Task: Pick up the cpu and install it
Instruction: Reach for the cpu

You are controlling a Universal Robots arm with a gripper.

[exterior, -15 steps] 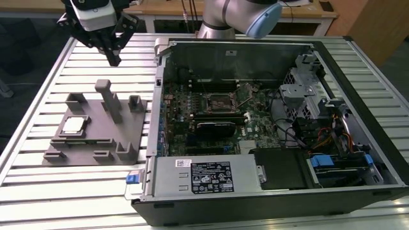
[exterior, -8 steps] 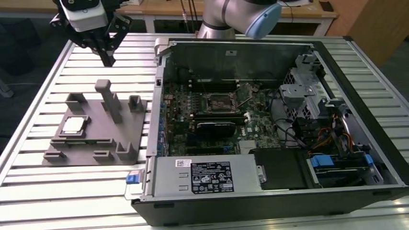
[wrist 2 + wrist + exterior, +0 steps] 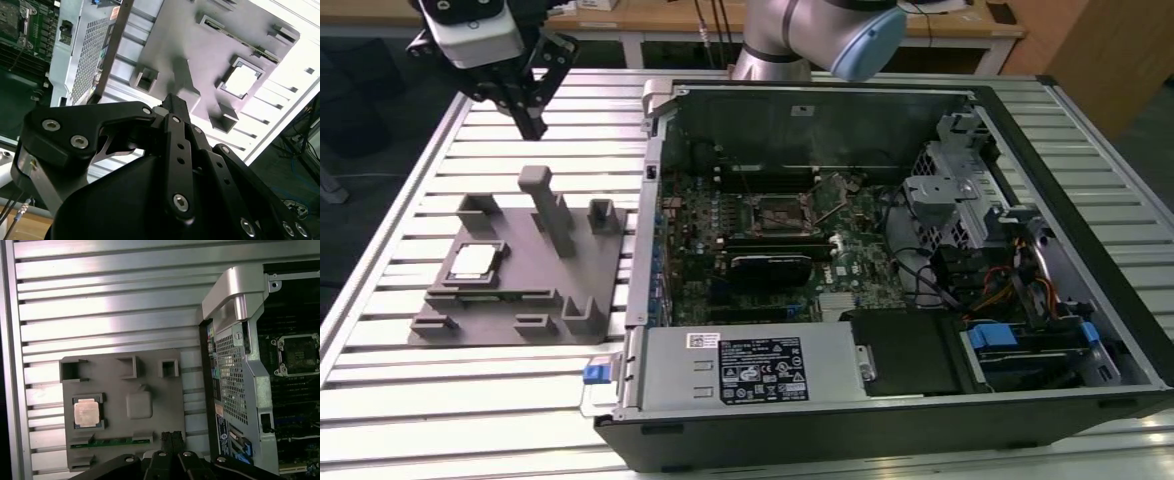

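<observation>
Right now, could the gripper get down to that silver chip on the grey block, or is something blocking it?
Probably yes. The cpu lies uncovered in an open pocket of the grey fixture. The gripper hangs above the table, off to one side, and the only things standing near the chip are the tall post and some short uprights of the fixture.

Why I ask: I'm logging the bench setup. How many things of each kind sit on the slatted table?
computer case: 1
grey fixture plate: 1
cpu, lying in the plate: 1
green circuit strip, lying in the plate: 1
Total: 4
</observation>
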